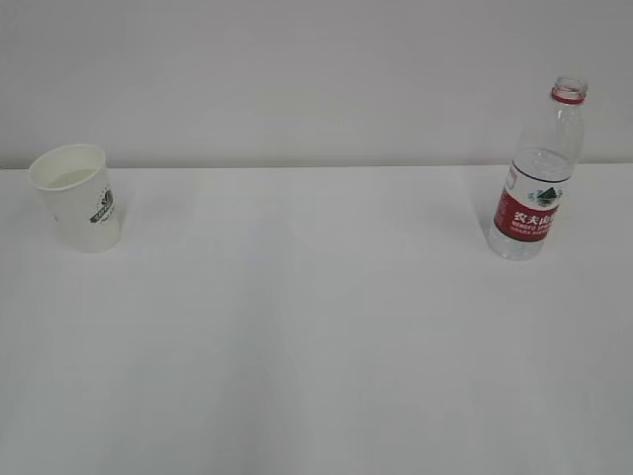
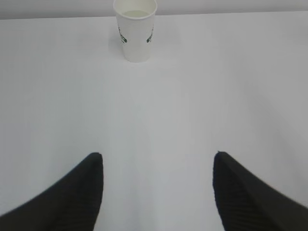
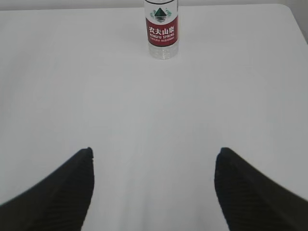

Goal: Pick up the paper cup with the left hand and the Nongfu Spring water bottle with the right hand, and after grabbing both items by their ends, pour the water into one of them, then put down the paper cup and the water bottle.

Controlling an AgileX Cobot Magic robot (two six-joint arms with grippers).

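Observation:
The white paper cup [image 1: 77, 196] with a dark green logo stands upright at the table's far left; in the left wrist view the cup [image 2: 136, 30] is far ahead, a pale pool showing inside. My left gripper [image 2: 158, 155] is open and empty, well short of it. The capless Nongfu Spring water bottle [image 1: 536, 178] with its red label stands upright at the far right; water fills its lower part. The bottle [image 3: 162, 29] is far ahead of my right gripper [image 3: 154, 151], which is open with nothing between its black fingers. Neither gripper shows in the exterior view.
The white table [image 1: 316, 327] spans the whole scene, its back edge meeting a plain pale wall [image 1: 297, 79]. In the right wrist view the table's right corner [image 3: 288, 9] shows beyond the bottle.

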